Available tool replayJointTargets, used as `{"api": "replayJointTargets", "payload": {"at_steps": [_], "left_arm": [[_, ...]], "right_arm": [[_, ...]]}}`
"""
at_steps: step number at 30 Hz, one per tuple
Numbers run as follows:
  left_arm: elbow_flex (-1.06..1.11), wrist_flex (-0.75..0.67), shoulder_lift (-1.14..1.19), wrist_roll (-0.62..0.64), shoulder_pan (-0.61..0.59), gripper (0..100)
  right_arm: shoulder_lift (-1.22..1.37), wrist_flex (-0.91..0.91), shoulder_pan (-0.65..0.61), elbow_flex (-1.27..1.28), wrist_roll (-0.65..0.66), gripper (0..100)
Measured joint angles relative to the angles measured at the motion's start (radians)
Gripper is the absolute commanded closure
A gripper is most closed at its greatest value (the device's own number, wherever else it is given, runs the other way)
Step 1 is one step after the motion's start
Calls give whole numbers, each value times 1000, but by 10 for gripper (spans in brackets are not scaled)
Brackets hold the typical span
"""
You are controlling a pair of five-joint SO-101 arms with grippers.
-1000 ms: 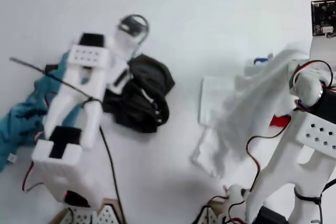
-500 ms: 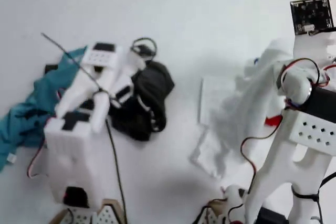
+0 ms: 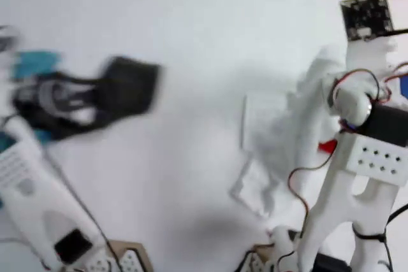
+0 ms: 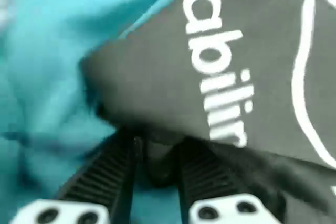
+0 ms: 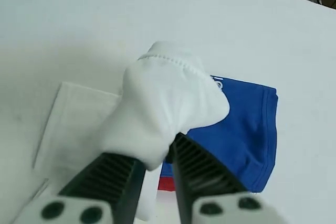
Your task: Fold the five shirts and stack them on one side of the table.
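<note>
My left hand (image 4: 156, 150) is pinching an edge of the black shirt (image 4: 210, 93), with the teal shirt (image 4: 47, 77) behind it, at the left side of the tabletop (image 3: 191, 30). My right hand (image 5: 155, 156) is pinching a bunched white shirt (image 5: 168, 93), raised over the blue shirt (image 5: 244, 135), which lies flat.

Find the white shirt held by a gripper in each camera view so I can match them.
High view: the white shirt hangs raised at the right.
Right wrist view: the white shirt bunched in the right gripper.
Left wrist view: black shirt over teal shirt.
Shared landmark: the flat folded shirt beside it, in high and right wrist views.
</note>
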Motion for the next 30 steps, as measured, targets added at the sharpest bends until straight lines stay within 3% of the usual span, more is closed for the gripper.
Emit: {"api": "replayJointTargets", "payload": {"at_steps": [4,10,15,17,23,26,30], "left_arm": [[-226,43,2,0,-141,974],[-390,89,0,0,-187,955],[-391,112,-9,0,-172,731],[-391,114,-41,0,-137,696],[-393,115,-209,5,52,739],[-388,115,-264,72,175,740],[-221,115,-287,135,333,740]], "right_arm": [[0,0,-75,0,0,977],[0,0,-153,0,0,977],[0,0,-169,0,0,977],[0,0,-169,3,0,977],[0,0,-169,35,0,977],[0,0,-169,35,0,977],[0,0,-169,35,0,977]]}}
